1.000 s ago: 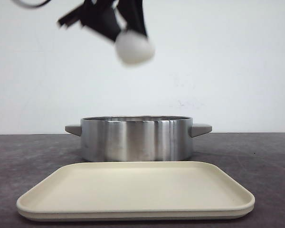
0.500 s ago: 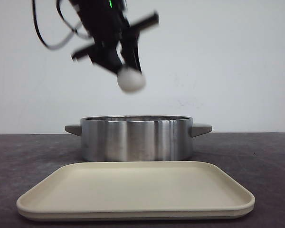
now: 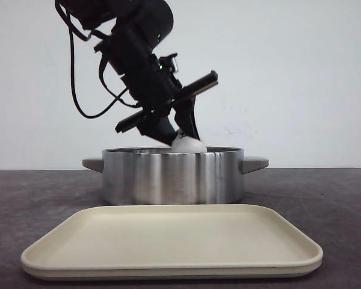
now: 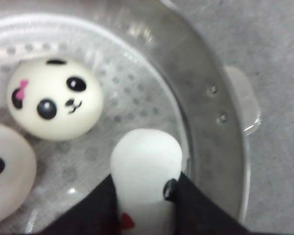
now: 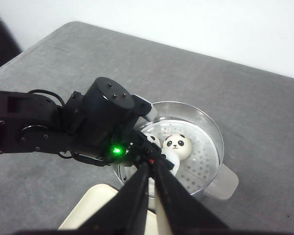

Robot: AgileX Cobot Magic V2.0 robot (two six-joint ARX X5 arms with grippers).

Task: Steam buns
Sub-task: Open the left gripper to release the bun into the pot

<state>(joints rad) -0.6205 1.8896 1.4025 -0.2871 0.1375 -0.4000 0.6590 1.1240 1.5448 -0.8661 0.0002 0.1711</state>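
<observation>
3 buns show at the steel steamer pot [image 3: 171, 176], the landmark for everything else. Largest nearby is the cream tray [image 3: 171, 241], lying bare just in front of the pot. The left arm reaches down over the pot's rim, and the left gripper [image 3: 182, 131] is clamped on 1 bun [image 4: 146, 169], holding it inside the pot just above the perforated floor, close to the wall on the handle [image 4: 244, 98] side. 2 more buns rest on that floor: 1 with a pink bow [image 4: 55, 98] near the middle, another [image 4: 9, 171] only partly in view beside it. The right gripper [image 5: 149, 196] hangs well above the pot with its fingers nearly together and nothing between them.

The held bun looks squeezed narrow between the fingers, so it is probably soft, light and springy; its glossy skin may slip. A gentle hold across the dome's sides seems safest.
</observation>
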